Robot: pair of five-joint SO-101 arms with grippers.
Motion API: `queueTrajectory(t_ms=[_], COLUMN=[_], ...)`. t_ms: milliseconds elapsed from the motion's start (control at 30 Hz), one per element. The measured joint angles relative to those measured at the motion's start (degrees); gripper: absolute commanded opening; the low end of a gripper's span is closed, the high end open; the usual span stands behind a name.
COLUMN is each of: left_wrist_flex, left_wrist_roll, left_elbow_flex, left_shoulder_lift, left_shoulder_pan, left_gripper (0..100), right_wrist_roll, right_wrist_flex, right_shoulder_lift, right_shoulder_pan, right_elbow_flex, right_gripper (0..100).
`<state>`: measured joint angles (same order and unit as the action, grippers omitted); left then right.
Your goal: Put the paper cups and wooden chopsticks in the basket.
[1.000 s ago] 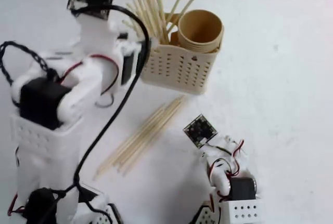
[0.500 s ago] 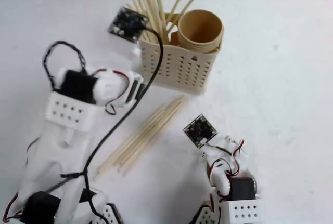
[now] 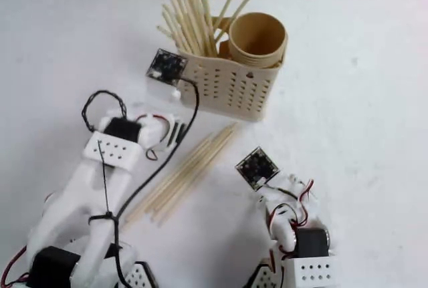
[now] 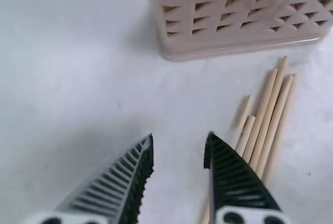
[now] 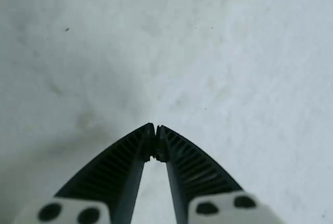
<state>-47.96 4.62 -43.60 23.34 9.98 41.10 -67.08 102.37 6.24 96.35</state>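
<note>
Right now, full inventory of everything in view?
table: 1, white, under everything.
basket: 1, cream, perforated, far middle of the table.
paper cups: one nested stack, number unclear, tan, in the basket.
standing chopsticks: one bundle, pale wood, upright in the basket beside the paper cups.
loose chopsticks: one bundle, pale wood, flat on the table in front of the basket.
left hand: 1, black, open, low over the table beside the loose chopsticks.
right hand: 1, black, shut, over bare table.
</note>
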Motion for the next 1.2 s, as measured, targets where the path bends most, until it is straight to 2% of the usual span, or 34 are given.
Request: queueTrajectory(t_ms=[167,433,700,1200], left_wrist_flex=[3.5,4.3,9.8,10.0], left_wrist_roll=[0.0,0.0,0.2,0.4], left_elbow_flex=[-2.0,-3.5,-6.3,-6.6], left_shoulder_lift=[0.0,0.0,0.0,0.0], left_shoulder_pan=[0.2,0.1,1.4,1.4], left_gripper=[17,18,17,17], right_wrist_roll=[0.0,0.0,0.0,0.0], right_wrist_flex=[0.0,0.0,0.0,0.0], right_shoulder_lift=[0.0,0.0,0.0,0.0], right_shoulder_pan=[0.0,0.0,0.0,0.0], right_elbow_flex=[0.0,0.0,0.0,0.0], right_gripper=[1.9,1.9,1.9,1.9])
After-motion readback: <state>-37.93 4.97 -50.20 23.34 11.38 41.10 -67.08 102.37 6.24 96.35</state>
